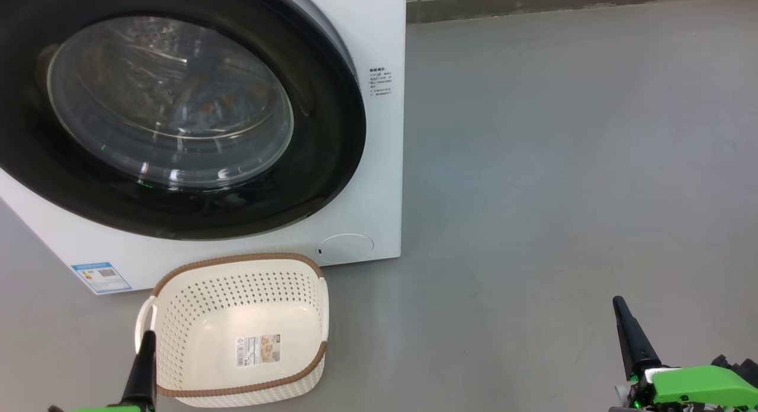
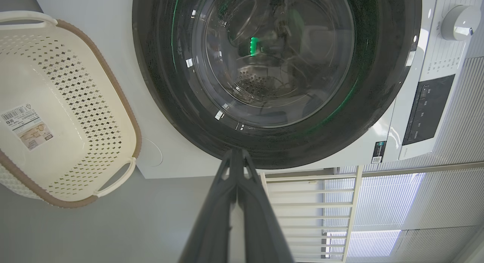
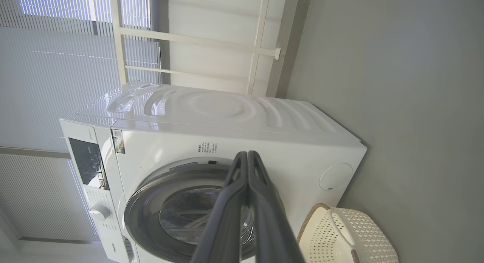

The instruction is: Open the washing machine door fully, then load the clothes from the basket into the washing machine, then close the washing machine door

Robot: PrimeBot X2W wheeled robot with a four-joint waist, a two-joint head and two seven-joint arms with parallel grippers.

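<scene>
The washing machine (image 1: 382, 181) is a white front-loader at the upper left. The washing machine door (image 1: 334, 139), with a glossy black rim and bulging glass, lies flat against its front. Dimly through the glass, the clothes (image 1: 201, 111) show as blue fabric with orange-brown marks. In front of the machine, the cream basket (image 1: 237, 260) stands on the floor with only a paper label (image 1: 259, 349) on its bottom. My left gripper (image 1: 146, 341) is shut beside the basket's left handle, holding nothing. Far to the right, my right gripper (image 1: 619, 304) is shut and empty above the floor.
Bare grey floor (image 1: 562, 163) spreads to the right of the machine. The left wrist view shows the machine's knob (image 2: 459, 23) and dark control panel (image 2: 427, 110), with a white railing (image 2: 314, 202) and window blinds behind.
</scene>
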